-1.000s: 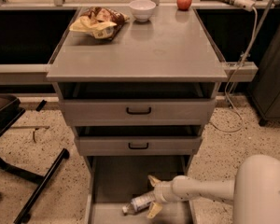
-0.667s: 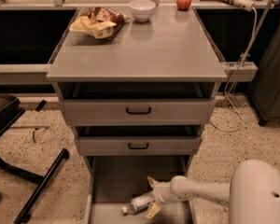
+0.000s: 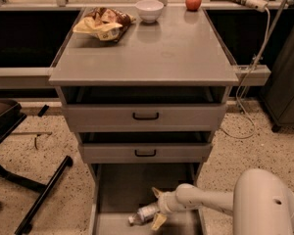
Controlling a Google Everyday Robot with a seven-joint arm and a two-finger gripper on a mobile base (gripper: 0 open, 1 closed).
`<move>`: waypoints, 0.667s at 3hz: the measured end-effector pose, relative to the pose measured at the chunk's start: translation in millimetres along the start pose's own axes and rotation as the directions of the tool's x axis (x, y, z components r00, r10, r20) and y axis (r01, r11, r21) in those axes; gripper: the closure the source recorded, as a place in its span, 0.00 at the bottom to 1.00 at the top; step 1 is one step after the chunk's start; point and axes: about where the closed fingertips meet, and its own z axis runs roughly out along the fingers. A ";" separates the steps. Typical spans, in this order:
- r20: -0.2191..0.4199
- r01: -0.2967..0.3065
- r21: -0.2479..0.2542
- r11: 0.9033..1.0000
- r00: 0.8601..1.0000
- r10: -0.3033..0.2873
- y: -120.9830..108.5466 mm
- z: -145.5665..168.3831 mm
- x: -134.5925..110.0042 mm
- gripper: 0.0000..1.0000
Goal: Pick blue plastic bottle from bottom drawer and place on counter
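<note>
The blue plastic bottle (image 3: 143, 214) lies on its side on the floor of the open bottom drawer (image 3: 118, 192), cap pointing left. My gripper (image 3: 156, 207) is down in the drawer at the bottle's right end, its pale fingers (image 3: 158, 221) spread open on either side of the bottle's base. My white arm reaches in from the lower right. The counter (image 3: 152, 48) is the wide grey top of the cabinet above.
On the counter's far end sit a chip bag (image 3: 104, 23), a white bowl (image 3: 150, 10) and a red apple (image 3: 193, 1). Two upper drawers with black handles (image 3: 145, 115) stand slightly open above the bottom drawer. A chair base (image 3: 19, 180) stands on the floor at left.
The gripper has stayed around the bottle's right end. Nothing else has visibly moved.
</note>
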 end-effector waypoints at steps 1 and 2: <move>-0.002 -0.017 -0.027 0.999 1.000 0.017 -0.9 15.3 6.7 0.00; -0.007 -0.033 -0.075 0.997 0.999 0.033 1.6 37.0 12.7 0.00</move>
